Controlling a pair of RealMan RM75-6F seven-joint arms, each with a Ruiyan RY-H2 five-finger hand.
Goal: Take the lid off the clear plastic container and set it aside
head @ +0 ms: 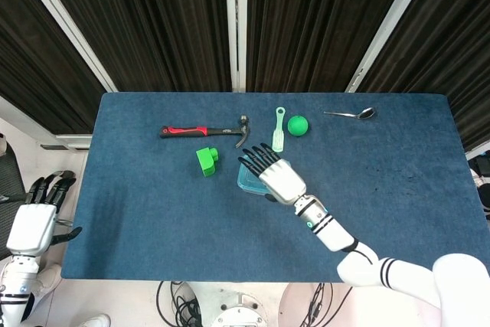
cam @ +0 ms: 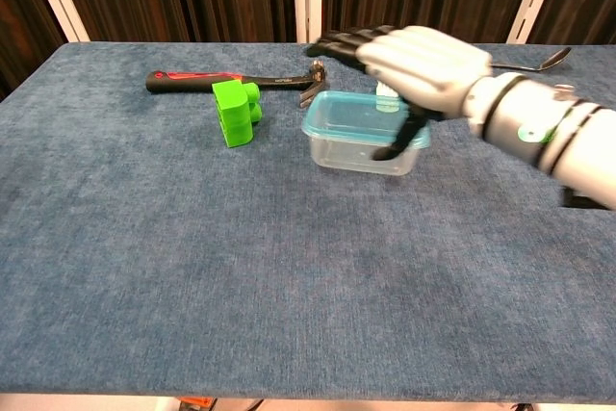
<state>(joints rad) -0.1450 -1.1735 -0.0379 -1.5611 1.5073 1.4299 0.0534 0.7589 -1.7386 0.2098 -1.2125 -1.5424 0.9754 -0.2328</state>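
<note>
The clear plastic container (cam: 356, 140) with its teal-rimmed lid (cam: 332, 111) stands near the table's middle, just right of the green block. My right hand (cam: 414, 60) lies flat over the lid, fingers stretched straight past its far edge and the thumb down against the container's right wall. From the head camera the right hand (head: 277, 176) covers most of the container (head: 246, 180), so only its left edge shows. The lid is on the container. My left hand (head: 34, 220) hangs off the table's left edge with fingers apart, holding nothing.
A green block (head: 206, 160) sits just left of the container, with a red-handled hammer (head: 200, 130) behind it. A pale green spatula (head: 279, 131), a green ball (head: 297, 125) and a spoon (head: 352, 114) lie along the back of the blue table (head: 153, 212).
</note>
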